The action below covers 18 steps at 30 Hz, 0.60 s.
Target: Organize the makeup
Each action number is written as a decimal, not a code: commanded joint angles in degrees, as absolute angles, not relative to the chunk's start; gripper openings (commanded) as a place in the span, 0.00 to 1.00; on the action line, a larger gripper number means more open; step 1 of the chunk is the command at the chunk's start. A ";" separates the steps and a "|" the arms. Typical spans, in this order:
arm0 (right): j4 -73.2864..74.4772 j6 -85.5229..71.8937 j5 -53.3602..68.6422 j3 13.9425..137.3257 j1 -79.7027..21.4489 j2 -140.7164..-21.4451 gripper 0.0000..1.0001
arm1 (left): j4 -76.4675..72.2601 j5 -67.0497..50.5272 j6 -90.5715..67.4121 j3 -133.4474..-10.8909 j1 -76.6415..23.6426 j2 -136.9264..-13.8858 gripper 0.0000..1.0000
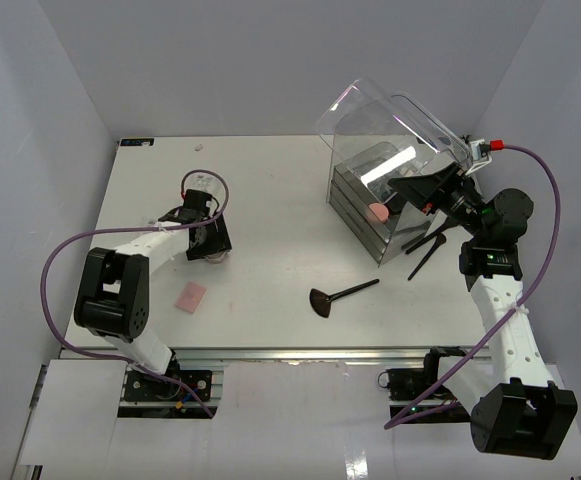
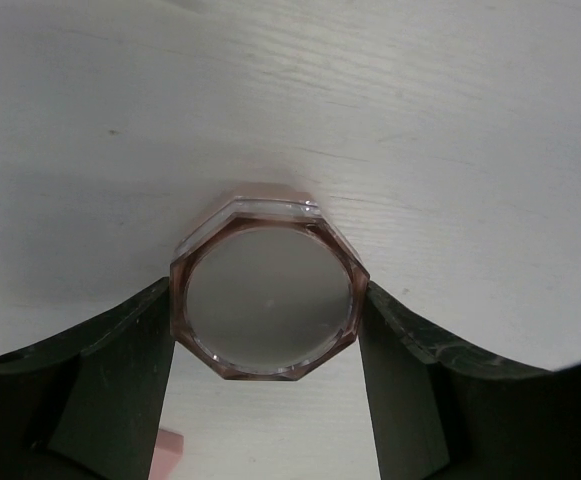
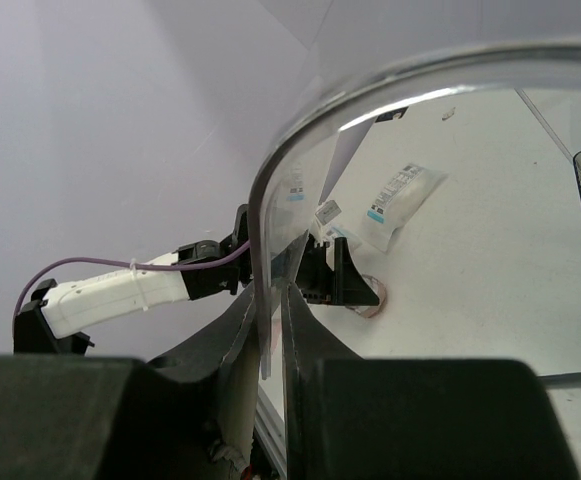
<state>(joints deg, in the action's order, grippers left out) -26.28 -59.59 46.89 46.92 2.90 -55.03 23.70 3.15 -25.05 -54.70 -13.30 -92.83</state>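
Note:
An octagonal pink compact [image 2: 265, 300] with a grey top rests on the white table. My left gripper [image 2: 267, 305] straddles it, and both black fingers touch its sides. From above, that gripper [image 1: 210, 240] stands at the table's left. A pink sponge block [image 1: 191, 296] lies just in front of it. The black fan-shaped brush [image 1: 335, 298] lies mid-table, and thin black brushes [image 1: 425, 250] lie by the clear box [image 1: 370, 205]. My right gripper [image 3: 275, 290] is shut on the box's raised clear lid [image 3: 270, 200]. A pink item [image 1: 378, 212] sits inside the box.
White printed packets [image 3: 400, 200] lie on the table beyond my left gripper. A small object [image 1: 201, 146] sits near the far edge. Grey walls close in the table on three sides. My right arm [image 1: 495, 290] rises along the right side.

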 commanded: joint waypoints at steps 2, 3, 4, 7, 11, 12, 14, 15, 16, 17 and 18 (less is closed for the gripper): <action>-30.65 -59.24 48.60 47.35 2.64 -52.73 0.16 | 12.01 -15.96 -27.44 -53.25 -17.72 -81.45 0.18; -30.67 -59.20 48.60 47.37 2.64 -52.73 0.16 | 8.23 -19.43 -29.16 -52.17 -18.87 -80.40 0.17; -30.67 -59.15 48.60 47.37 2.64 -52.73 0.16 | 4.54 -23.32 -30.96 -51.19 -20.00 -79.57 0.16; -30.64 -59.12 48.60 47.29 2.79 -52.56 0.16 | -6.99 -25.04 -36.13 -50.31 -25.61 -79.89 0.15; -30.59 -59.10 48.60 47.37 2.99 -52.56 0.16 | -21.02 -25.25 -41.52 -52.48 -32.20 -84.82 0.15; -30.59 -59.16 48.60 47.38 2.99 -52.55 0.16 | -23.84 -24.80 -42.78 -53.76 -33.52 -86.83 0.15; -30.59 -59.25 48.62 47.44 2.99 -52.44 0.16 | -28.68 -23.11 -43.89 -57.02 -36.23 -90.79 0.16; -30.59 -59.28 48.65 47.42 2.99 -52.39 0.16 | -31.00 -22.16 -43.81 -58.47 -37.48 -92.54 0.16; -30.59 -59.30 48.67 47.39 2.99 -52.34 0.16 | -33.32 -21.21 -43.74 -59.92 -38.73 -94.29 0.16; -30.59 -59.33 48.70 47.37 2.99 -52.31 0.16 | -35.58 -20.23 -43.60 -61.41 -39.90 -96.12 0.17; -30.59 -59.38 48.74 47.37 2.99 -52.40 0.16 | -37.55 -19.06 -43.08 -63.15 -40.64 -98.37 0.17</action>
<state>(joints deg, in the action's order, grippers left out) -26.27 -59.57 46.87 46.89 3.01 -54.67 -20.98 -22.22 -41.20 -55.30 -36.53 -92.12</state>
